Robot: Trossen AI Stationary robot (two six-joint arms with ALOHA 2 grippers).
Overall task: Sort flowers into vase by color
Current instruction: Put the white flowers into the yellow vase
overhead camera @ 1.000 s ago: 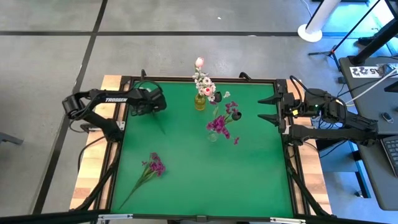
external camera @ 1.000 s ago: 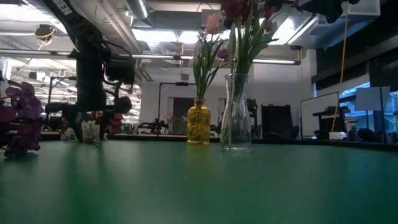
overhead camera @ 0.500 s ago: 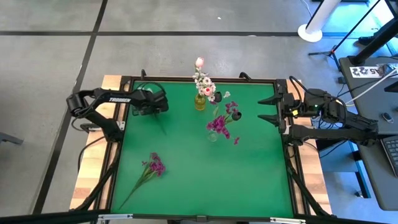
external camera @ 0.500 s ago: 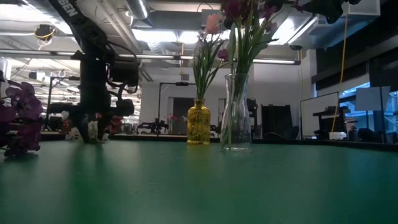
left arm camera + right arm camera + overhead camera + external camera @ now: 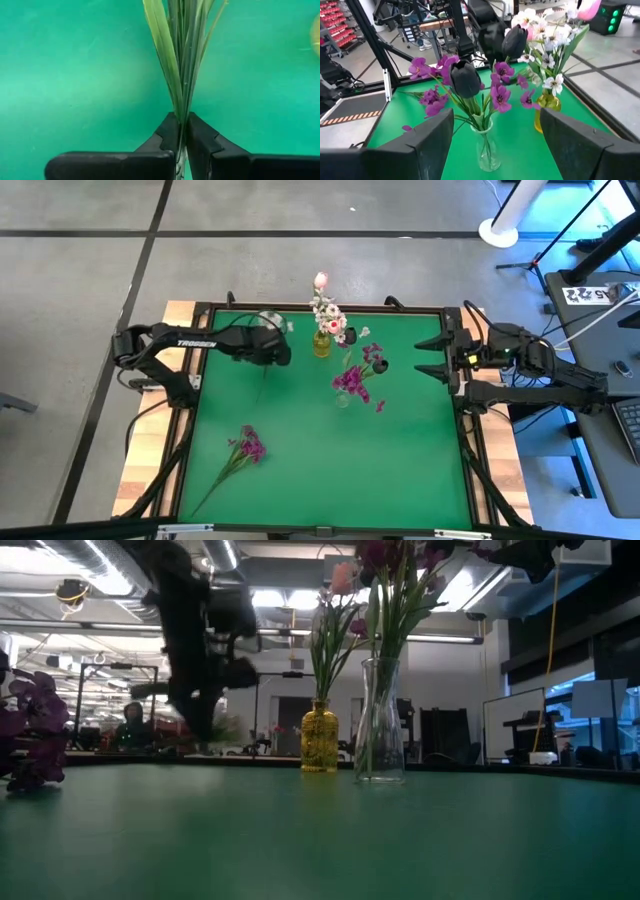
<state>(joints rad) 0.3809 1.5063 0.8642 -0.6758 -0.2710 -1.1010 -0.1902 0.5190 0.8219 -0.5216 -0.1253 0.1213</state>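
My left gripper [image 5: 270,348] is shut on a sprig of the flowers [image 5: 263,383] with a thin green stem and pale blossoms [image 5: 286,327], left of the yellow vase [image 5: 321,343]. That vase holds white and pink flowers [image 5: 547,35]. The clear vase [image 5: 342,398] holds magenta-purple blossoms [image 5: 500,95] and dark blooms [image 5: 466,80]. Another purple sprig [image 5: 245,448] lies flat on the green mat at the near left. My right gripper [image 5: 432,355] stands open at the table's right edge, facing both vases. My left gripper pinches the sprig's bundle of green stem and long leaves [image 5: 181,117] between its two fingertips [image 5: 167,132]. The leaves run on past the fingers [image 5: 170,55]. In the low view the gripper [image 5: 200,670] is raised above the mat; I cannot tell whether the stem's end touches it.
The green mat [image 5: 400,470] lies open at the near right and in the middle. A black frame [image 5: 330,308] runs around the table. Beyond the far edge the low view shows a room with racks and a person [image 5: 130,725].
My left gripper has shut on the sprig near the table's far left, risen off the mat and gone toward the table's right, toward the yellow vase, tipping as it went. The sprig has come along with it. My right gripper has kept still.
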